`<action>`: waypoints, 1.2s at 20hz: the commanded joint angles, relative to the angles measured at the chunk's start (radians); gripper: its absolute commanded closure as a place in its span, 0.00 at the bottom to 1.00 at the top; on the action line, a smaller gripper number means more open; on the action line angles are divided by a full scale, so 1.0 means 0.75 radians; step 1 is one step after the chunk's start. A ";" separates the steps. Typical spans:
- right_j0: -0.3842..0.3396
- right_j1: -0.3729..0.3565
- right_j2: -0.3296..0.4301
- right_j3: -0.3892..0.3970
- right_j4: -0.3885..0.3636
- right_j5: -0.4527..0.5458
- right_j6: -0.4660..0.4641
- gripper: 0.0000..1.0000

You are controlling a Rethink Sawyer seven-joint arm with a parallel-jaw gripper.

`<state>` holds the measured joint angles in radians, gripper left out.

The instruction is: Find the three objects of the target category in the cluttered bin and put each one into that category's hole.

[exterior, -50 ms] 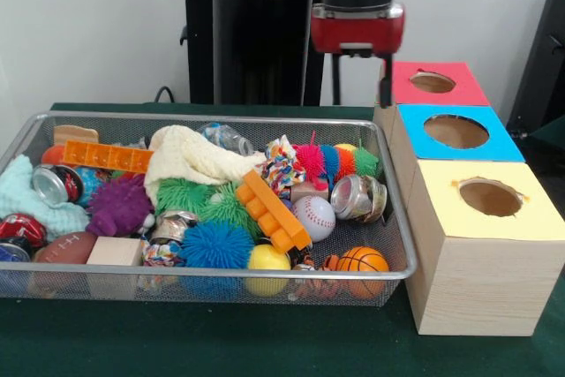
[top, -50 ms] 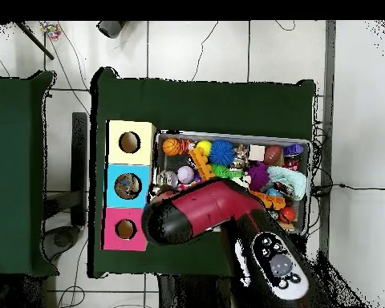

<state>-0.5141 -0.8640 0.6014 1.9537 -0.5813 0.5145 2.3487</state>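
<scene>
Red-and-black arm's gripper (exterior, -50 ms: 386, 86) hangs high by the far red-topped wooden box (exterior, -50 ms: 433, 84), right of the wire mesh bin (exterior, -50 ms: 402, 245); grip state unreadable, nothing visibly held. Target objects unidentified, presumably in the bin.

A dark green cloth-covered table (exterior, -50 ms: 265, 346) carries a silver wire-mesh bin (exterior, -50 ms: 399, 245) beside three wooden boxes (exterior, -50 ms: 472, 280) with holed tops.

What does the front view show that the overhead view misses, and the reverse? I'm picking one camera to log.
Only the front view shows the baseball, football and crushed cans among the clutter, plus the gripper's fingers hanging near the red box. Only the overhead view shows something lying inside the blue box's hole. Both show the mesh bin and three coloured boxes.
</scene>
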 commanded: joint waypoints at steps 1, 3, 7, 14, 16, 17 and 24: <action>0.004 0.184 0.216 -0.215 -0.091 0.294 -0.619 0.00; 0.000 0.233 0.243 -0.301 -0.088 0.356 -0.699 0.00; -0.001 0.313 0.291 -0.467 -0.080 0.482 -0.854 0.00; 0.011 0.426 0.329 -0.669 -0.073 0.608 -1.050 0.00; 0.006 0.415 0.333 -0.678 -0.068 0.626 -1.075 0.00; 0.003 0.390 0.335 -0.666 -0.063 0.633 -1.079 0.00; -0.048 0.074 0.391 -0.361 0.058 0.604 -0.964 0.00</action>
<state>-0.5025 -0.6575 0.8290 1.5882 -0.5884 0.8682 1.8547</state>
